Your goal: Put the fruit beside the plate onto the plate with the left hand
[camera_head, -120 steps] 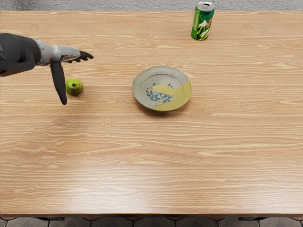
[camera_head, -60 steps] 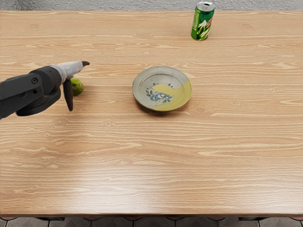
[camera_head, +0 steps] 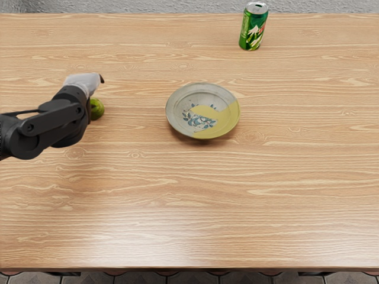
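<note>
fruit (camera_head: 98, 109) just beside left hand (camera_head: 83, 83), partly hidden

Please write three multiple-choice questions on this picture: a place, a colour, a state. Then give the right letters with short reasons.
1. Where is the fruit? A) on the table, left of the plate B) on the plate C) at the near edge
2. The fruit's colour? A) red B) green C) orange
3. The can is: A) lying B) upright C) crushed

A: it sits on the wood, beside the left arm.
B: its visible skin is green.
B: its top faces up.
</note>
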You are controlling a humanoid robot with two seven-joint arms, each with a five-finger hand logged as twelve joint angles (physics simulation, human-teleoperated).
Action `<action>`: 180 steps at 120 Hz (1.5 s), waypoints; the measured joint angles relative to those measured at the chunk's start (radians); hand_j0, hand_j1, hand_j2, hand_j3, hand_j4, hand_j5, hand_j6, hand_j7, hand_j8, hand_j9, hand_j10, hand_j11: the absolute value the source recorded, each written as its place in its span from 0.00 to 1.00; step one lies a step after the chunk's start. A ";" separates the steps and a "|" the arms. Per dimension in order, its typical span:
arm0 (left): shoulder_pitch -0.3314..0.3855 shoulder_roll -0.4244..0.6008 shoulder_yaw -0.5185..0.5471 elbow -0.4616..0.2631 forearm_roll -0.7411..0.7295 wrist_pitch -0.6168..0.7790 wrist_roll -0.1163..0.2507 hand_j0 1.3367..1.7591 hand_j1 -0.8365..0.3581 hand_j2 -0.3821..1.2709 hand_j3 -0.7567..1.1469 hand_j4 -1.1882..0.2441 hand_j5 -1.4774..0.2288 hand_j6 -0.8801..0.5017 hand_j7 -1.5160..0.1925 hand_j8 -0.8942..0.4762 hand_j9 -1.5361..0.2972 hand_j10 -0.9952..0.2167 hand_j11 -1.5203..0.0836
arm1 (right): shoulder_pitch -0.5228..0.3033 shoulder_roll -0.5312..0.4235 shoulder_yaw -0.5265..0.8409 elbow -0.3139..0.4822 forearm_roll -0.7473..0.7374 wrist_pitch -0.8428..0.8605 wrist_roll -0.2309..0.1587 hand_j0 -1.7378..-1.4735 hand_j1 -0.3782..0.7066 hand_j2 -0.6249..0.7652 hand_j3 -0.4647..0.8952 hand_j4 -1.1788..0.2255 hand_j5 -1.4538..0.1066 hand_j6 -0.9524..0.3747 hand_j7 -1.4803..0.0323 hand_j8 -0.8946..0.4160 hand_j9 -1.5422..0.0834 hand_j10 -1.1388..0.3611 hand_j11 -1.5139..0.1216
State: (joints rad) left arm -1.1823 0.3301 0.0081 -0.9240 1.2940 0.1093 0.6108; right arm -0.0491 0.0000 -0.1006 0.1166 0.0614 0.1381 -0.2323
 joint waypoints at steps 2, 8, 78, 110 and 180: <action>0.000 -0.008 0.004 0.004 0.001 0.002 0.000 0.76 0.76 0.26 0.40 0.66 0.69 0.46 0.71 0.48 0.67 0.63 0.76 | 0.000 0.000 0.000 0.000 0.000 0.000 0.000 0.30 0.03 0.45 0.34 0.84 0.93 0.72 0.98 0.68 0.95 0.76 0.93; 0.000 -0.014 0.014 0.013 0.002 0.005 0.000 0.76 0.75 0.26 0.40 0.66 0.68 0.46 0.71 0.47 0.67 0.62 0.75 | 0.000 0.000 0.000 0.000 0.000 0.000 0.000 0.30 0.03 0.45 0.34 0.84 0.93 0.72 0.98 0.68 0.95 0.76 0.93; 0.038 -0.047 0.033 0.090 0.002 0.008 0.000 0.76 0.60 0.28 0.40 0.55 0.57 0.35 0.59 0.37 0.56 0.49 0.63 | 0.000 0.000 0.000 0.000 0.000 0.000 0.000 0.30 0.03 0.45 0.34 0.84 0.93 0.72 0.98 0.68 0.95 0.76 0.93; 0.038 -0.065 0.032 0.113 -0.001 0.005 0.000 0.76 0.51 0.30 0.40 0.47 0.48 0.33 0.50 0.31 0.47 0.40 0.53 | 0.000 0.000 0.000 -0.001 0.000 0.000 0.000 0.30 0.03 0.45 0.34 0.84 0.93 0.72 0.98 0.68 0.95 0.76 0.93; -0.187 -0.181 -0.020 0.057 -0.233 -0.123 0.000 0.76 0.50 0.41 0.40 0.45 0.42 0.33 0.44 0.30 0.43 0.35 0.48 | 0.001 0.000 0.001 -0.001 0.000 0.000 0.000 0.30 0.03 0.45 0.34 0.84 0.93 0.72 0.98 0.68 0.95 0.76 0.93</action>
State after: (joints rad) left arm -1.3698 0.1490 -0.0118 -0.8669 1.0614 -0.0140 0.6106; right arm -0.0479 0.0000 -0.0997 0.1152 0.0618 0.1379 -0.2320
